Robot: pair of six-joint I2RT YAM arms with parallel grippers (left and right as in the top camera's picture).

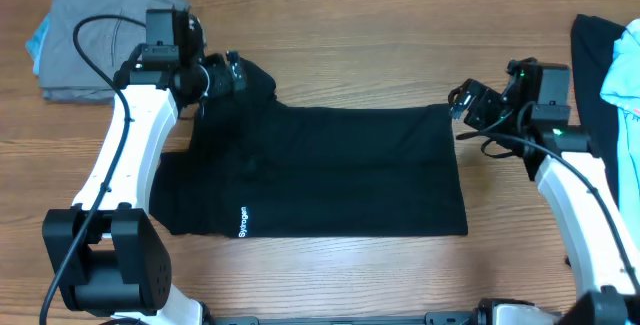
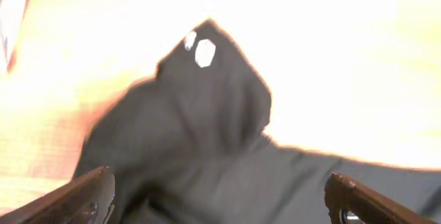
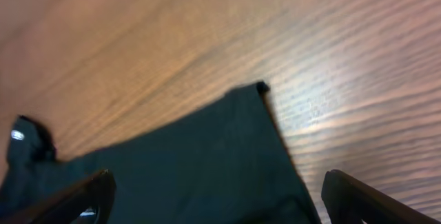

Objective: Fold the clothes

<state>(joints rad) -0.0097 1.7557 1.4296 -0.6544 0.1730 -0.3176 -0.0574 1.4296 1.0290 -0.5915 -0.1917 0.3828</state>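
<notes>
Closest to my base, the front edge of the black shirt point(image 1: 340, 165) lies flat on the wooden table point(image 1: 330, 275), with small white lettering point(image 1: 243, 222) running along its front left part. The shirt spreads out as a wide dark rectangle in the middle of the table between my two arms, with a sleeve sticking out on its left side.

Further out, my left gripper point(image 1: 232, 70) sits over the shirt's far left corner, where the fabric bunches up into a hump. In my left wrist view my fingers point(image 2: 89, 195) are spread wide with nothing pinched, and the hump carries two small white marks point(image 2: 204, 52) near its peak.

My right gripper point(image 1: 462, 105) is at the shirt's far right corner. Its fingers point(image 3: 86, 196) are also spread wide, gripping nothing, with the corner of the cloth lying flat on the wood beyond them.

Farthest away, a folded grey garment point(image 1: 85, 35) rests at the far left, a strip of light blue point(image 1: 38, 40) peeking from under it. At the far right lie another black garment point(image 1: 595, 65) and a light blue one point(image 1: 625, 75).
</notes>
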